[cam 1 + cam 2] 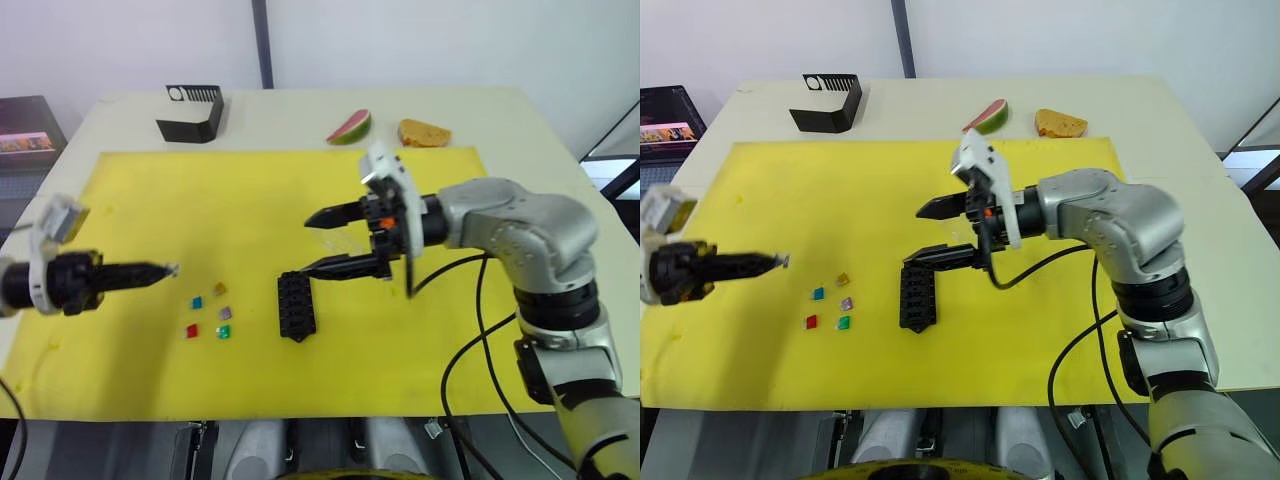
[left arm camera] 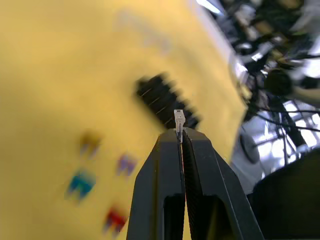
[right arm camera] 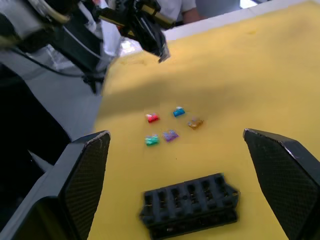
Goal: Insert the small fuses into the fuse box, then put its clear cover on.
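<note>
While my right hand [image 1: 322,243] hovers spread wide above the fuse box [image 1: 296,305] on the bench's yellow mat [image 1: 150,200], my left hand [image 2: 180,131] pinches a grey fuse [image 2: 179,118]; I'd align it squarely over a slot before pressing.

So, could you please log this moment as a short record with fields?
left gripper: shut on a tiny pale translucent fuse, held above the yellow mat
right gripper: open, over the black slotted plastic fuse box
loose fuses: blue, amber, purple, red, green
</note>
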Robot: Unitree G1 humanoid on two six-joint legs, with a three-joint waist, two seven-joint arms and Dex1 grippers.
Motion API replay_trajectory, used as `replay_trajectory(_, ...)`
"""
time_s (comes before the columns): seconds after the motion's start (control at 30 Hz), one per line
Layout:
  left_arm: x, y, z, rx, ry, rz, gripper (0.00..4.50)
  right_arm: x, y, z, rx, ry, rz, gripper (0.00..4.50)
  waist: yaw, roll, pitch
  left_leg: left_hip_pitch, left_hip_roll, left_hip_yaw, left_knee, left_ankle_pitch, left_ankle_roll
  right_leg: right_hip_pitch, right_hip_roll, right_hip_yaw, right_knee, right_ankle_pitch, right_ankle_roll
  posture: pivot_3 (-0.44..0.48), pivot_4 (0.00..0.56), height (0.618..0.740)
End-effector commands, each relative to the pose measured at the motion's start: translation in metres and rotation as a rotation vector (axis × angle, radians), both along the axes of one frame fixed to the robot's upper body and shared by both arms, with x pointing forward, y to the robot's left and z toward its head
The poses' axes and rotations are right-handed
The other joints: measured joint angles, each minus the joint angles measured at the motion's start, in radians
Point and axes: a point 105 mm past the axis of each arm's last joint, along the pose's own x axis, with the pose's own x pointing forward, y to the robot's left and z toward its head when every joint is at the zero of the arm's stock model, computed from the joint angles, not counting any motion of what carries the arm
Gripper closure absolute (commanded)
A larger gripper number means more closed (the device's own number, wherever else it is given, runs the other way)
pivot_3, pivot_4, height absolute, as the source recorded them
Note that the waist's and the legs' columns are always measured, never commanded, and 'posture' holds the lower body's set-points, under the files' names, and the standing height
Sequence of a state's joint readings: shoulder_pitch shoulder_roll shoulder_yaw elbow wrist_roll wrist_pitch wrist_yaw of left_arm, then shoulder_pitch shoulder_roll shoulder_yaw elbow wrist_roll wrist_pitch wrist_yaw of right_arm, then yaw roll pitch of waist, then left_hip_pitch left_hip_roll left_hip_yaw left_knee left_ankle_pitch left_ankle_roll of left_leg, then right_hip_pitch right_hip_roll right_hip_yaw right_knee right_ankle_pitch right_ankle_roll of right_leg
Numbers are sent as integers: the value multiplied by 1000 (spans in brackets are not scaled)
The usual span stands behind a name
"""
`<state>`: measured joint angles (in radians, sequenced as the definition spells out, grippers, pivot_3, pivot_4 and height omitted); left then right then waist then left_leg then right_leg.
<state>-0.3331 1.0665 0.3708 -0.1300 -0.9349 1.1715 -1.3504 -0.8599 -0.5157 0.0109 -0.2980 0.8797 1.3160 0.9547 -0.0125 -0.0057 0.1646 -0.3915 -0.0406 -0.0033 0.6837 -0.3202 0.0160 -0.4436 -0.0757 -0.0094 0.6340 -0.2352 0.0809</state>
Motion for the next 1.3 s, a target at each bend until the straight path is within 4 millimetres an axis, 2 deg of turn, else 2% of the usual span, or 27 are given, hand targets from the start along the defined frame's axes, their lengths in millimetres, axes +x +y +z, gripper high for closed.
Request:
replay_trajectory(0.03, -5, -31, 11, -10, -102, -114, 4376, -7, 2, 17, 62, 67, 24, 0, -7, 0, 0, 0, 0, 0, 0, 0, -1, 0, 0, 0, 0, 0, 0, 0, 150, 740)
replay_trajectory(0.17, 1, -67, 22, -58, -225, -212, 4376, -9, 9, 23, 99, 126, 32, 0, -3, 0, 0, 1, 0, 0, -1, 4, -6, -1, 1, -1, 2, 0, 0, 0, 150, 740)
replay_trajectory(0.27, 3, -79, 24, -76, -253, -240, 4376, -9, 12, 27, 110, 137, 28, 0, -4, 0, 0, 0, 0, 0, 0, 4, -7, -1, 1, -1, 2, 0, 0, 0, 150, 740)
replay_trajectory(0.3, 4, -81, 23, -75, -259, -244, 4457, -9, 13, 28, 111, 139, 26, 253, -5, 0, 0, 0, 0, 0, 0, 4, -7, -1, 1, -1, 2, 0, 0, 0, 150, 740)
replay_trajectory(0.37, 4, -83, 22, -74, -262, -246, 4500, -8, 15, 28, 106, 138, 15, 708, -5, 0, 0, 0, 0, 0, 0, 4, -7, -1, 1, -1, 2, 0, 0, 0, 150, 740)
replay_trajectory(0.53, 7, -81, 20, -77, -262, -237, 4500, -8, 20, 23, 81, 127, 6, 708, -5, 0, 0, 0, 0, 0, 0, 4, -7, -1, 2, -1, 2, 0, 0, 0, 150, 740)
replay_trajectory(0.63, 6, -81, 21, -79, -266, -237, 4500, -8, 22, 22, 78, 130, 8, 1472, -5, 0, 0, 0, 0, 0, 0, 4, -7, -1, 2, -1, 2, 0, 0, 0, 150, 740)
replay_trajectory(0.73, 7, -81, 22, -84, -271, -234, 4500, -7, 23, 20, 66, 129, 1, 2841, -5, 0, 0, 0, 0, 0, 0, 4, -7, -1, 2, -1, 2, 0, 0, 0, 150, 740)
replay_trajectory(1.17, 8, -81, 22, -77, -273, -228, 4500, -7, 26, 14, 50, 120, 1, 2841, -5, 0, 0, 0, 0, 0, 0, 4, -7, -1, 2, -1, 2, 0, 0, 0, 150, 740)
replay_trajectory(1.2, 8, -81, 21, -77, -272, -228, 4500, -7, 27, 14, 49, 118, 0, 3350, -5, 0, 0, 0, 0, 0, 0, 4, -6, -1, 2, -1, 2, 0, 0, 0, 150, 740)
replay_trajectory(1.23, 8, -81, 21, -77, -272, -228, 4500, -7, 27, 14, 46, 116, 0, 3624, -5, 0, 0, 0, 0, 0, 0, 4, -7, -1, 2, -1, 2, 0, 0, 0, 150, 740)
replay_trajectory(1.3, 8, -81, 21, -77, -271, -227, 4500, -7, 27, 14, 43, 111, 1, 3624, -5, 0, 0, 0, 0, 0, 0, 4, -7, -1, 2, -1, 2, 0, 0, 0, 150, 740)
